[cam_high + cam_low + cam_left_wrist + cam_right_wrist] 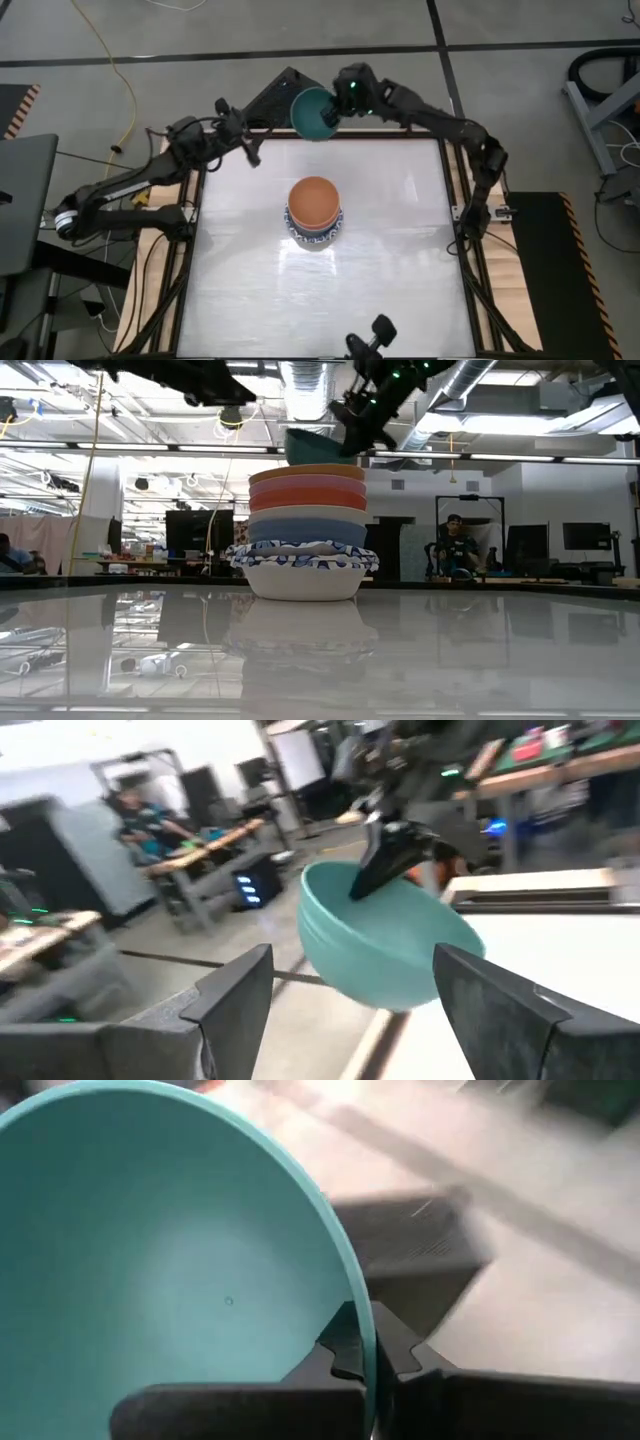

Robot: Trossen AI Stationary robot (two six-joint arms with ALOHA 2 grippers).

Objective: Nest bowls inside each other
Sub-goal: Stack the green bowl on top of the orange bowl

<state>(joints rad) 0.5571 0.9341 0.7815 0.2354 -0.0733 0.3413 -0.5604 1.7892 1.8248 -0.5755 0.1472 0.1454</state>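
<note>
Right pincer [335, 112] grips teal bowl [313, 113] by its rim, aloft at worktop [390, 260] far edge. Left pincer [250, 152] open, empty, nearby. Stacked bowls [315, 212] mid-worktop, orange on top. No legible writing.

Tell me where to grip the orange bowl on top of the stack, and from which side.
Grip the orange bowl by its rim, coming straight down from above: it sits upright and open on top of the stack, so only the rim is exposed. One finger inside, one outside.
</note>
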